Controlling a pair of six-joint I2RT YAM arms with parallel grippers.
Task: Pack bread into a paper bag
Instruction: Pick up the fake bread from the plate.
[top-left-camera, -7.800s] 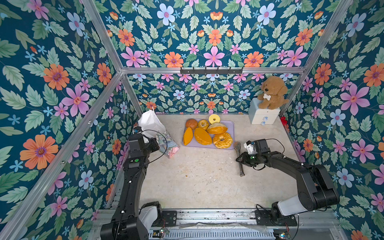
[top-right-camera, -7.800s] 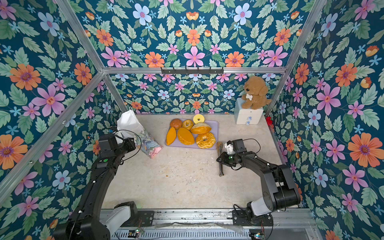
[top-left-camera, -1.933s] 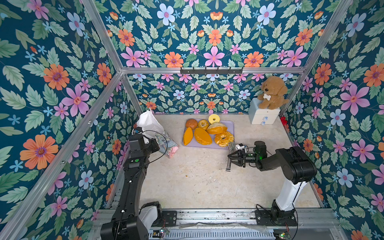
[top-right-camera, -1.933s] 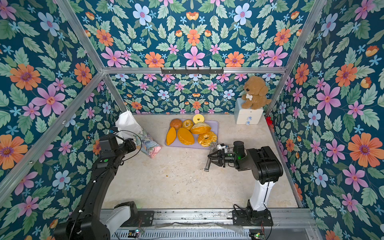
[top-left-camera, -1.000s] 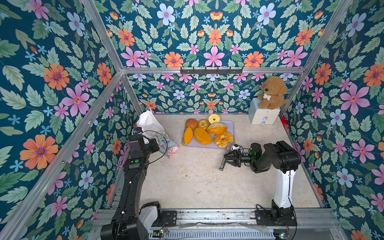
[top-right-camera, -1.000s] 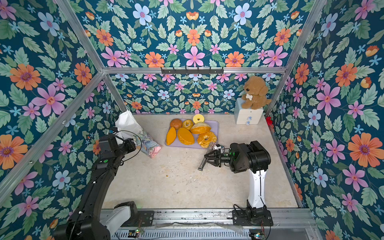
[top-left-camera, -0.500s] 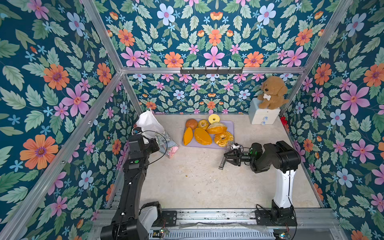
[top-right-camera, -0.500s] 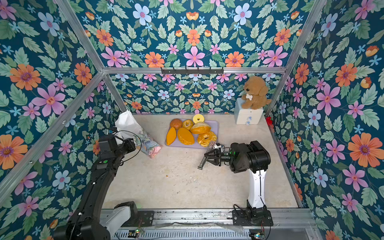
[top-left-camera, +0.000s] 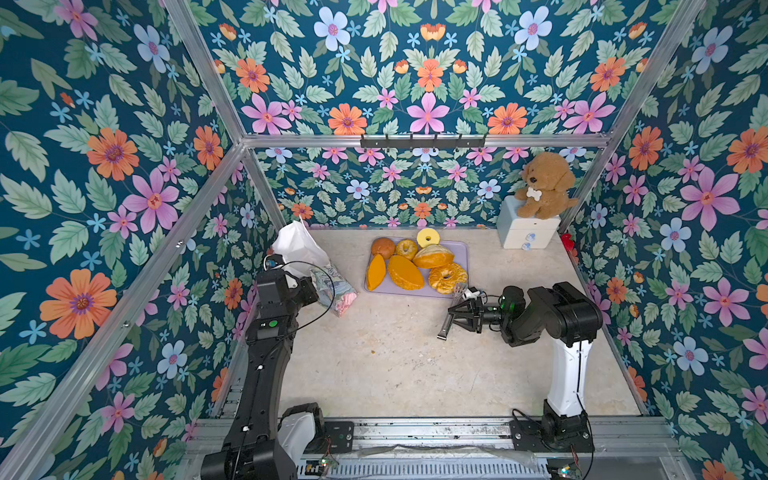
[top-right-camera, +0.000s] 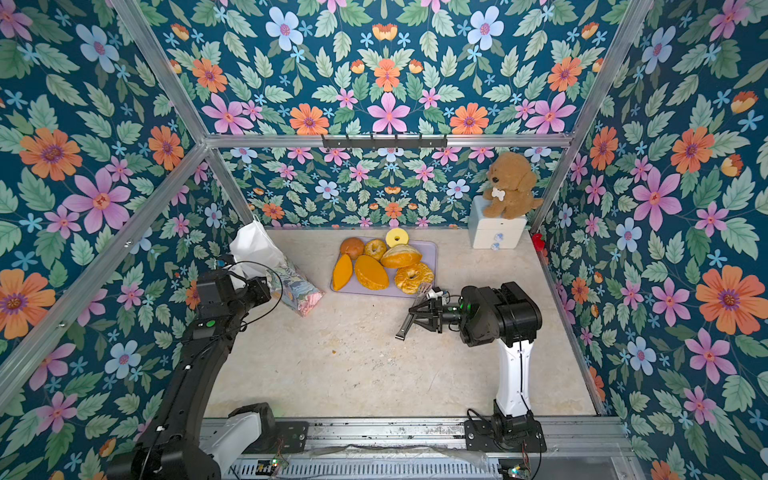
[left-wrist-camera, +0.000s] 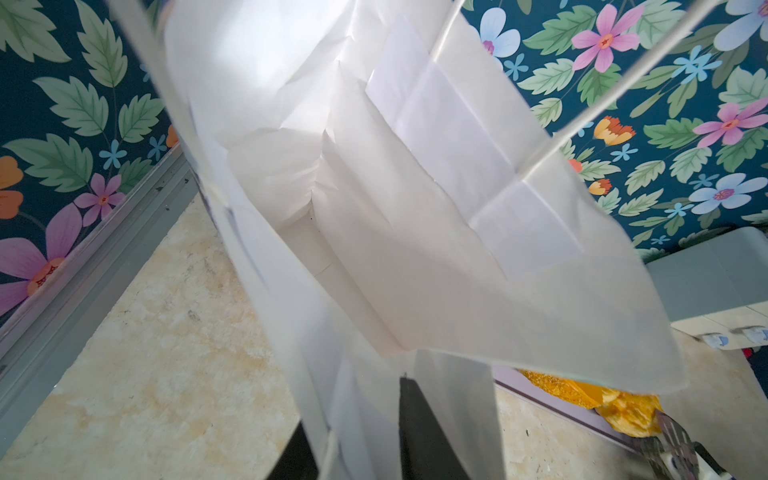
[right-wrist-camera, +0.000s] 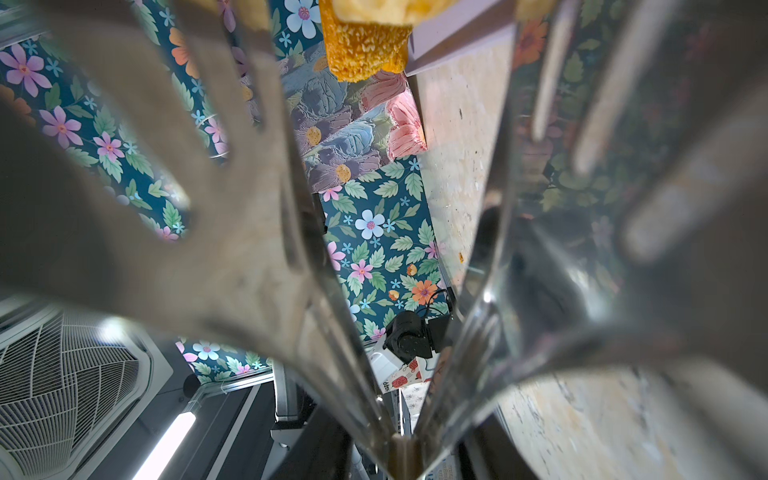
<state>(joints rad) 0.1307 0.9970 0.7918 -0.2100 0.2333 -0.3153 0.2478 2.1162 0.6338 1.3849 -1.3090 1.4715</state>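
Note:
The paper bag (top-left-camera: 332, 286) leans tilted at the left wall, white mouth upward, base on the table. My left gripper (top-left-camera: 305, 286) is shut on its rim; the wrist view looks into the white inside (left-wrist-camera: 415, 208), with a bag wall between the black fingers (left-wrist-camera: 419, 436). Bread lies on a lavender tray (top-left-camera: 463, 253): a knobbly golden ring (top-left-camera: 446, 277), orange oval loaves (top-left-camera: 405, 272), buns and small rings. My right gripper (top-left-camera: 465, 311) is shut on metal tongs (top-left-camera: 444, 330), which stand spread; one tip is beside the ring (top-right-camera: 413, 277). The ring's edge (right-wrist-camera: 365, 50) shows between the tong arms (right-wrist-camera: 232, 208).
A brown plush dog (top-left-camera: 544, 187) sits on a pale drawer box (top-left-camera: 525, 230) in the back right corner. A hook rail (top-left-camera: 422, 141) runs along the back wall. Flowered walls close three sides. Bare table lies between the tray and the front rail (top-left-camera: 415, 428).
Over the last second nothing has visibly moved. Before that, the right arm folded upright and carried the tongs left, from beside the tray to the knobbly ring.

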